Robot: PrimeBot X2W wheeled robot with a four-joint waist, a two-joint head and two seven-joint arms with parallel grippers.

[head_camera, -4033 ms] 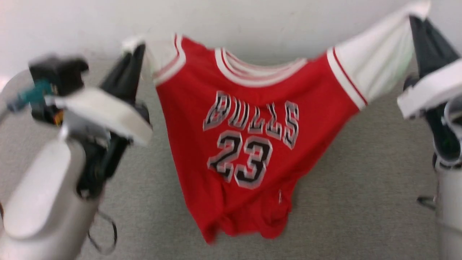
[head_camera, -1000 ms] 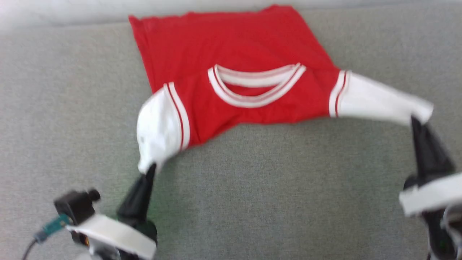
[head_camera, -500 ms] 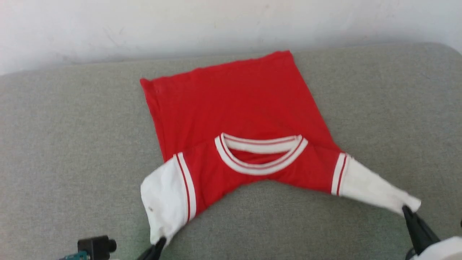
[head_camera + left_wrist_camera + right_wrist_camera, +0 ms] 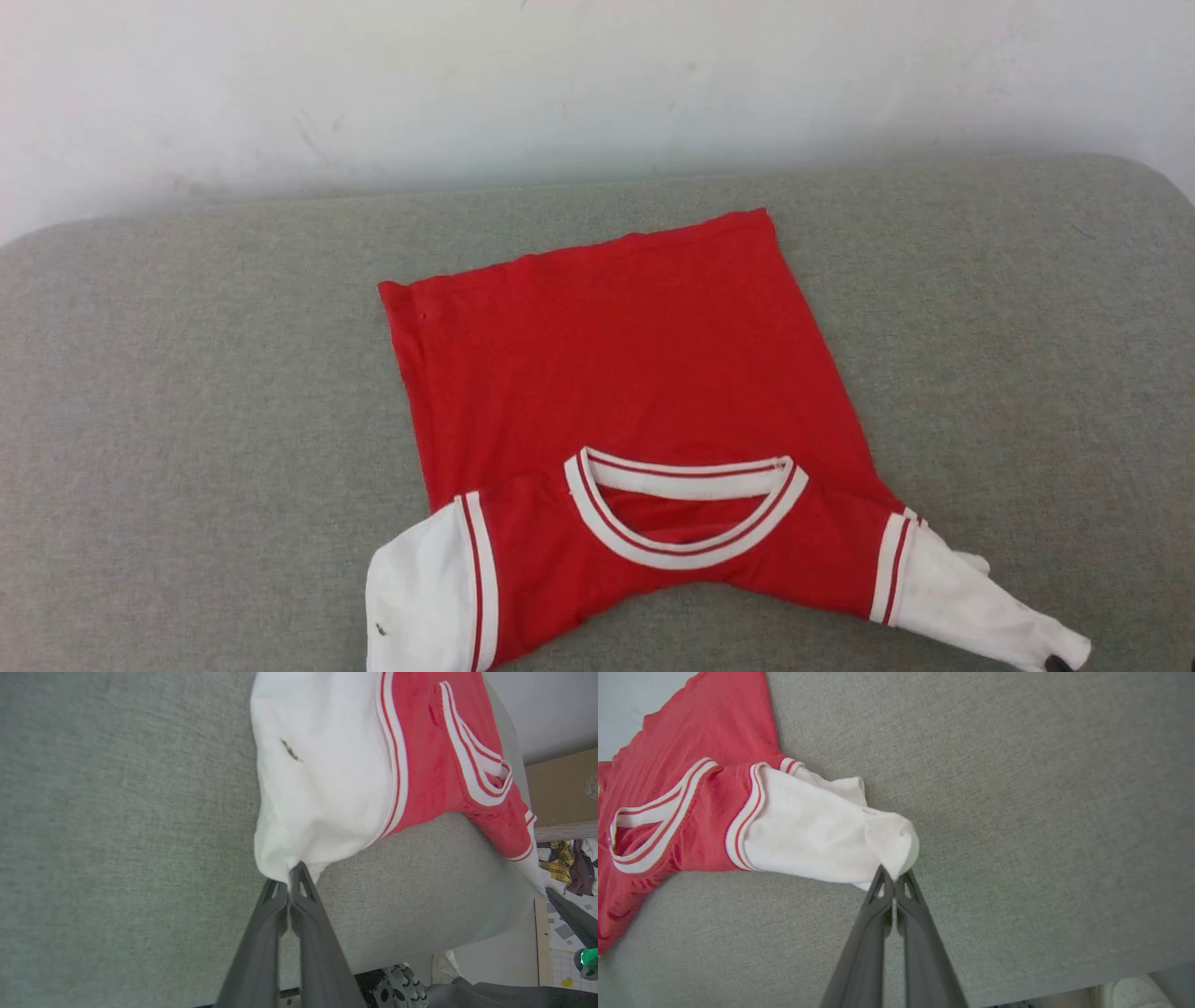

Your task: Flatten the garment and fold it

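Observation:
The garment (image 4: 616, 373) lies on the grey cushion (image 4: 187, 373) with its plain red side up, hem toward the wall and striped collar (image 4: 686, 523) toward me. The print is hidden underneath. My left gripper (image 4: 290, 884) is shut on the tip of the white sleeve (image 4: 317, 774) at the near left. My right gripper (image 4: 893, 879) is shut on the tip of the other white sleeve (image 4: 812, 835), drawn out to the near right; its dark tip (image 4: 1058, 664) just shows in the head view. Both sleeves are pulled toward the cushion's near edge, and the shoulder line bows between them.
A white wall (image 4: 597, 84) stands behind the cushion's far edge. The left wrist view shows the cushion's rounded near edge, a cardboard box (image 4: 565, 788), a heap of clothes (image 4: 570, 863) and my wheeled base (image 4: 397, 989). A white shoe (image 4: 1125, 994) is on the floor.
Four seconds ago the garment hung in the air between my grippers, print facing me; now it lies print down. Since a second ago the head camera has shifted; both grips hold.

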